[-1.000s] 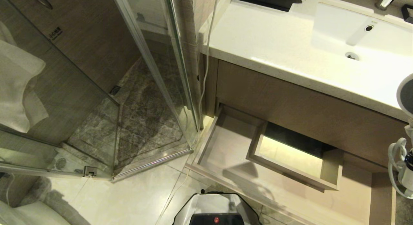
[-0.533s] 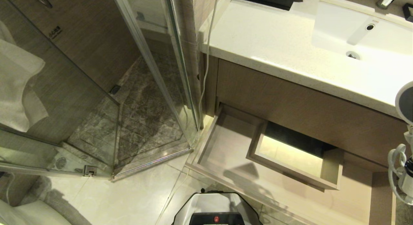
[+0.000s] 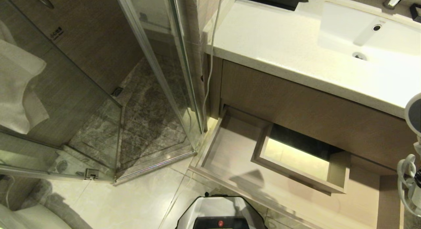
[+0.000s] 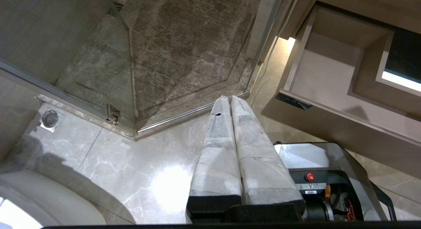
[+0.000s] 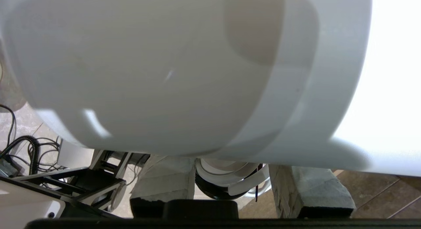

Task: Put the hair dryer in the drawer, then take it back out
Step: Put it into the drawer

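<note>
Warm, dim light overall — glare whitens the sink (image 3: 368,41), a floor tile (image 4: 171,189) shines, and the hair dryer (image 5: 184,74) looms blurred.

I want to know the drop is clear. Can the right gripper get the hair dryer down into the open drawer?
Probably yes: the drawer stands pulled out with bare floor showing, and the right gripper holds the hair dryer off to its side.

place: bathroom | cues: glass shower enclosure (image 3: 148,74), washbasin (image 3: 368,35), vanity counter (image 3: 269,41)
</note>
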### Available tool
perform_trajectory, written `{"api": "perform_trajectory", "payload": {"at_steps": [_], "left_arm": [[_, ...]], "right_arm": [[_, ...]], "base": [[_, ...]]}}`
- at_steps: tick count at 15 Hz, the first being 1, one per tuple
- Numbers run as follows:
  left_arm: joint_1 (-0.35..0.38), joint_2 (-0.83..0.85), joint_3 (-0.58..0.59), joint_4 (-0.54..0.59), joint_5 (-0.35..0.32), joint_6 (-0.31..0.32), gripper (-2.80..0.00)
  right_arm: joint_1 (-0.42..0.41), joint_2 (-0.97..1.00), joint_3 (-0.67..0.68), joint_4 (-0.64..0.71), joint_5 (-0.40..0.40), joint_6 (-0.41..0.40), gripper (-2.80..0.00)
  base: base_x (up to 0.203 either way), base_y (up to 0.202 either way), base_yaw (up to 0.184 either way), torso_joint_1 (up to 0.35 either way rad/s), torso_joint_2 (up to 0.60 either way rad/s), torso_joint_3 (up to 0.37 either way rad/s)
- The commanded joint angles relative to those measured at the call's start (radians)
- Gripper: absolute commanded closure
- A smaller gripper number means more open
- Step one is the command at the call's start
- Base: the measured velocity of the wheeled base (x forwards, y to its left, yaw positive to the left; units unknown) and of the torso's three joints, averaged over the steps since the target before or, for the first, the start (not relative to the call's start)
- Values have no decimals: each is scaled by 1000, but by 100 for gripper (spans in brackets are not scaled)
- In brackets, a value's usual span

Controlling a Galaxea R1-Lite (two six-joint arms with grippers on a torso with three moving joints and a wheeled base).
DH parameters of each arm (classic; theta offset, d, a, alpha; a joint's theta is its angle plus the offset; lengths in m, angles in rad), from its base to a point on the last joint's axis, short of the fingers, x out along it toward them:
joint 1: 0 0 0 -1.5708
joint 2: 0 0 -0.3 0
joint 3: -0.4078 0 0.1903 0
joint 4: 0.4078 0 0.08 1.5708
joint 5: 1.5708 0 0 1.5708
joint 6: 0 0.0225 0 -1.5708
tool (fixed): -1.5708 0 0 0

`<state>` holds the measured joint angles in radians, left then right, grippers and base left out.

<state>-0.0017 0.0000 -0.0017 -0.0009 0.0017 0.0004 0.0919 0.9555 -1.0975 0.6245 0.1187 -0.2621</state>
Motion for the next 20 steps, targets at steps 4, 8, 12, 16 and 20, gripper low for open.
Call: {"api": "perform_trajectory", "payload": {"at_steps": [4, 8, 12, 16, 20], "left_arm": [[0, 2, 0, -1, 0, 0, 0], [0, 2, 0, -1, 0, 0, 0], [0, 2, 0, -1, 0, 0, 0], [0, 2, 0, -1, 1, 0, 0], [0, 2, 0, -1, 0, 0, 0]], "right_arm": [[0, -1, 9, 1, 1, -3, 0], [2, -7, 24, -2, 1, -3, 0], [2, -20, 48, -7, 1, -5, 0], [2, -29, 73, -10, 1, -5, 0], [2, -34, 93, -9, 1, -5, 0]], "base": [[0, 0, 0, -162, 312, 134], [0, 0, 0, -180, 315, 136], [0, 0, 0, -184, 320, 136], [0, 0, 0, -200, 338, 142], [0, 0, 0, -229, 385, 154]]}}
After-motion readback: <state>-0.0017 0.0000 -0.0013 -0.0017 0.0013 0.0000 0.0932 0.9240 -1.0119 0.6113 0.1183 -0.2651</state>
